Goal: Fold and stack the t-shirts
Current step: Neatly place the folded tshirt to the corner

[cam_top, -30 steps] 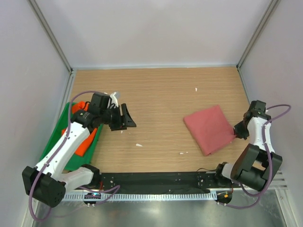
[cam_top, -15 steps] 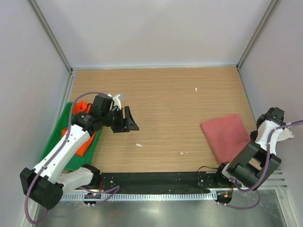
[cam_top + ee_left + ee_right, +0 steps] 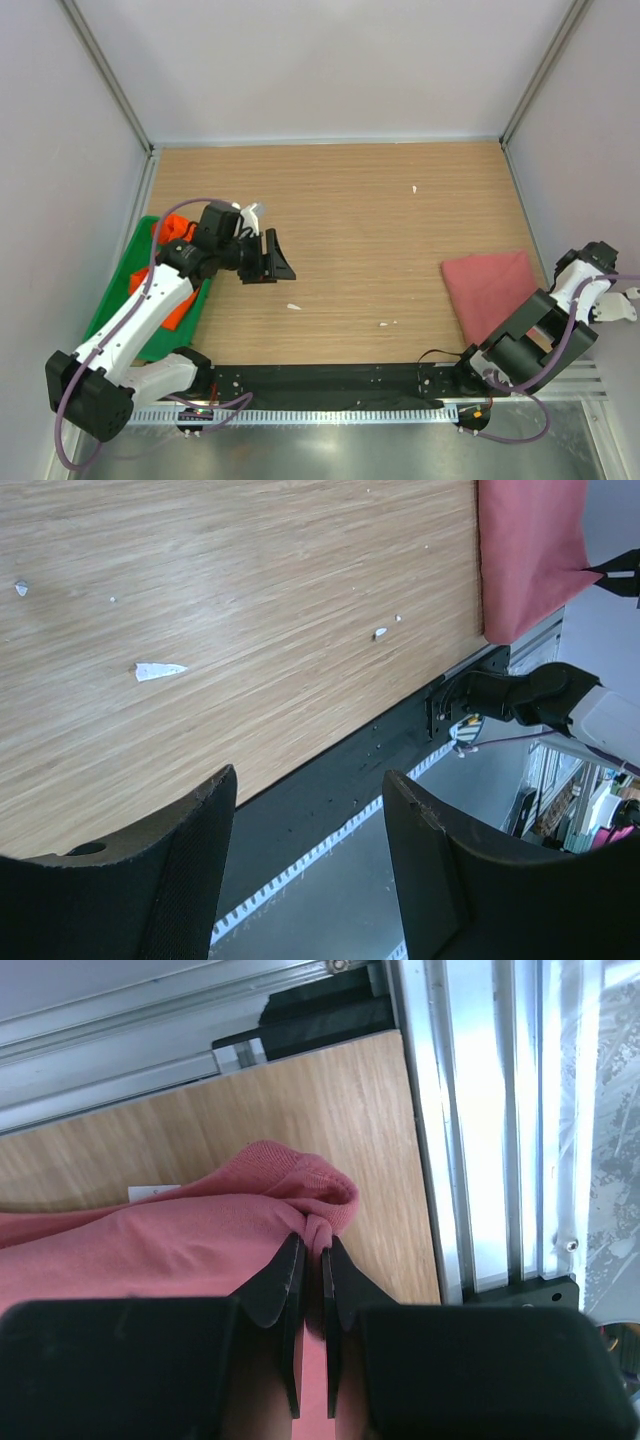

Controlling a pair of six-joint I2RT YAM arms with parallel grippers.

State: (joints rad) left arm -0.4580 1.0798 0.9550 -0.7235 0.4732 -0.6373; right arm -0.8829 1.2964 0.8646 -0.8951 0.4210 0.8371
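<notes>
Pink t-shirt (image 3: 490, 290) sits lower right, its edge pinched in my right fingers (image 3: 285, 1280); left fingers (image 3: 190, 860) spread above the table (image 3: 350, 200).

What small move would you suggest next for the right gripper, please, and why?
Probably open the right gripper and lift clear. It is shut on a corner of the folded rose-pink cloth t-shirt, which lies flat by the right edge of the wooden table. Any pull rightward could drag it off.

No text is legible; the white tag (image 3: 152, 1192) against the pink t-shirt (image 3: 150, 1245) is unreadable.
</notes>
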